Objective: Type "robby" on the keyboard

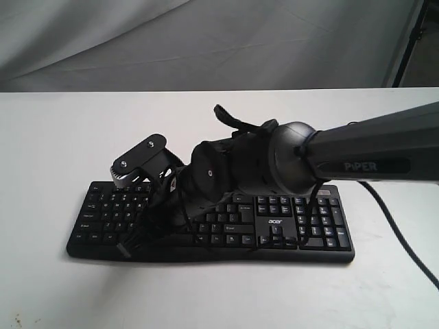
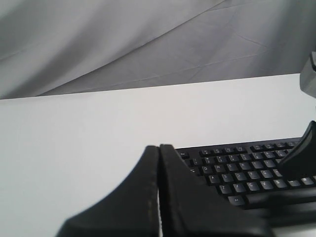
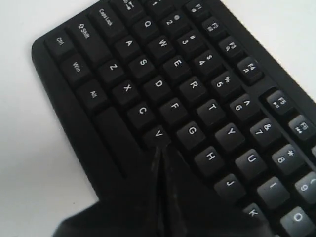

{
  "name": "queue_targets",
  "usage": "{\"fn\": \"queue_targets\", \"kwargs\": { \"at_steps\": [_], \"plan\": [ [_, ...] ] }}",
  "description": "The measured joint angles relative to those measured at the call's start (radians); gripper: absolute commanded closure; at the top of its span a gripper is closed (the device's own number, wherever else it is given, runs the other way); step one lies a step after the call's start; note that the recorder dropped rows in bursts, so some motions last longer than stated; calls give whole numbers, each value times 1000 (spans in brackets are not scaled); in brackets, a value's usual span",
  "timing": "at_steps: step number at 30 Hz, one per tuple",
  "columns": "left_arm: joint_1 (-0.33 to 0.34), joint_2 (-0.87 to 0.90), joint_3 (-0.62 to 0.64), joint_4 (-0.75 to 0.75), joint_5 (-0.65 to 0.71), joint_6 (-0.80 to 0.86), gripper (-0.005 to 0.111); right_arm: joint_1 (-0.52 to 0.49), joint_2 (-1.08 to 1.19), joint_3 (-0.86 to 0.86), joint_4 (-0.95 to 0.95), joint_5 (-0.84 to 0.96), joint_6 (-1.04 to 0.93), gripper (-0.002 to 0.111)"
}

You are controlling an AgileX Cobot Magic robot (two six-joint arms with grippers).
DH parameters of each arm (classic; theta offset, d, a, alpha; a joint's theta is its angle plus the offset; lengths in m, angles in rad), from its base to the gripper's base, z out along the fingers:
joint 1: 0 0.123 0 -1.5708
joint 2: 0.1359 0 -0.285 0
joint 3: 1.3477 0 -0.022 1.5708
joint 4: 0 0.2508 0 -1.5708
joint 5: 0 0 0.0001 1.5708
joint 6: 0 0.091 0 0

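Note:
The black keyboard (image 1: 309, 226) with a white "acer" logo lies across the white table. My right arm reaches over its middle. The right gripper (image 1: 130, 247) angles down over the left half of the keys. In the right wrist view the right gripper (image 3: 160, 148) is shut, its tips at the edge of the V key (image 3: 158, 133) and its fingers covering the keys beside V. My left gripper (image 2: 159, 146) is shut and empty. It hovers over bare table off the left end of the keyboard (image 2: 242, 173) and does not show in the exterior view.
The white table (image 1: 62, 137) stretches around the keyboard, with a grey cloth backdrop (image 1: 206, 41) behind. A thin black cable (image 1: 398, 233) trails off the right side. The right arm's dark "PiPER" link (image 1: 370, 151) spans the right half of the scene.

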Motion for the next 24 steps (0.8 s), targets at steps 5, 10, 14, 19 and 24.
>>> {"fn": "queue_targets", "kwargs": {
  "at_steps": [5, 10, 14, 19, 24],
  "plan": [
    [0, 0, 0, 0, 0, 0, 107, 2, 3, 0, 23, -21, -7, 108],
    [0, 0, 0, 0, 0, 0, 107, 2, 3, 0, 84, -21, -11, 108],
    [0, 0, 0, 0, 0, 0, 107, 2, 3, 0, 93, -21, -11, 108],
    [0, 0, 0, 0, 0, 0, 107, 2, 11, 0, 86, -32, -11, 108],
    [0, 0, 0, 0, 0, 0, 107, 2, 48, 0, 82, -40, -11, 108]
  ]
}}
